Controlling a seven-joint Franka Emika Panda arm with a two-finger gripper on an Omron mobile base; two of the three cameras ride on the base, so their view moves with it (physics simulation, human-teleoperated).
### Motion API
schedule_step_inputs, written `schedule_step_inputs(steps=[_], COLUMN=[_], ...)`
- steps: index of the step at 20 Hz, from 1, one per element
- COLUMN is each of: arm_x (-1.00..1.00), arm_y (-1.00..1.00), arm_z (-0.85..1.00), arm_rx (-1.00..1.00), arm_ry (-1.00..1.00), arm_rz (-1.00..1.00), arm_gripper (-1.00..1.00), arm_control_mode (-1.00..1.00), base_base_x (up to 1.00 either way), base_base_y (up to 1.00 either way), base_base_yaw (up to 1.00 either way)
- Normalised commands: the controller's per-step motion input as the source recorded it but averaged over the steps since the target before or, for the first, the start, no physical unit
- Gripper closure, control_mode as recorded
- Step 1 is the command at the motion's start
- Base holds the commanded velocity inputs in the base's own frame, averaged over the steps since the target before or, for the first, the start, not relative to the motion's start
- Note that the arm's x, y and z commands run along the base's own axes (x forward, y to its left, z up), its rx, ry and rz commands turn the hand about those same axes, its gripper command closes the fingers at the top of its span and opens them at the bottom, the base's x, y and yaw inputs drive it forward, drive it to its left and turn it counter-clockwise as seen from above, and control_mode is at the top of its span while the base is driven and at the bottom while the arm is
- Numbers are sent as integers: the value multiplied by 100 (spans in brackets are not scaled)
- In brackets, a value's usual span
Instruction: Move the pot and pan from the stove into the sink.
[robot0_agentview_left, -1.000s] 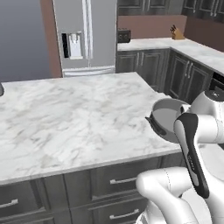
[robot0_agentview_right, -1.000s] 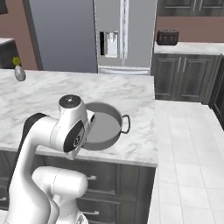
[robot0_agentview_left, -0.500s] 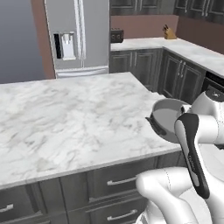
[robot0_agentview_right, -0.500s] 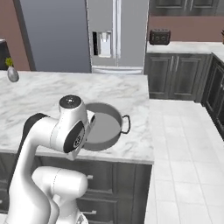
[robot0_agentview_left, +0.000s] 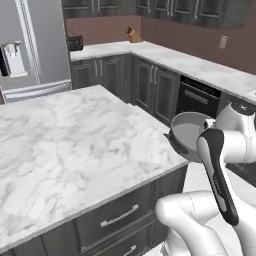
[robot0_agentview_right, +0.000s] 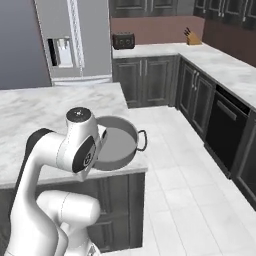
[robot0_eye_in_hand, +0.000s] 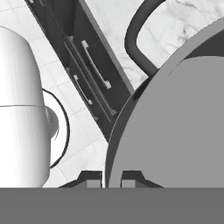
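Nearest the camera, the two-finger gripper (robot0_eye_in_hand: 112, 179) is clamping its small dark tips on the thin rim of the wide, shallow grey metal pot (robot0_eye_in_hand: 175, 127), one tip on each side of the wall; one black loop handle (robot0_eye_in_hand: 136, 37) is arching above it in the hand view. In the base views the pot (robot0_agentview_right: 116, 146) is being carried level beside the white arm, hanging over the corner of the white marble island counter (robot0_agentview_left: 75, 145), with its far loop handle (robot0_agentview_right: 142, 140) jutting over the pale tiled floor (robot0_agentview_right: 190, 200).

Compared with the pictures of a second ago, the whole background is sliding sideways: the steel refrigerator (robot0_agentview_right: 70, 42) is drifting toward the left edge while the dark lower cabinets (robot0_agentview_left: 150, 82), the black toaster (robot0_agentview_right: 123, 40) and the knife block (robot0_agentview_right: 190, 36) are shifting left too. The pot is keeping its place against the arm, so the base is evidently turning with the load. Judged from this, the transport of the pot is under way, with delivery to a sink yet to come.
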Motion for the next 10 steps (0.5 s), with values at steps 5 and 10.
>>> schedule_step_inputs(steps=[5,10], arm_x=[0,0], arm_y=[0,0], arm_z=[0,0], arm_rx=[0,0], arm_ry=[0,0], arm_rz=[0,0], arm_gripper=[100,100], arm_control_mode=[100,100], base_base_x=[0,1], base_base_y=[0,0], base_base_yaw=[-50,-50])
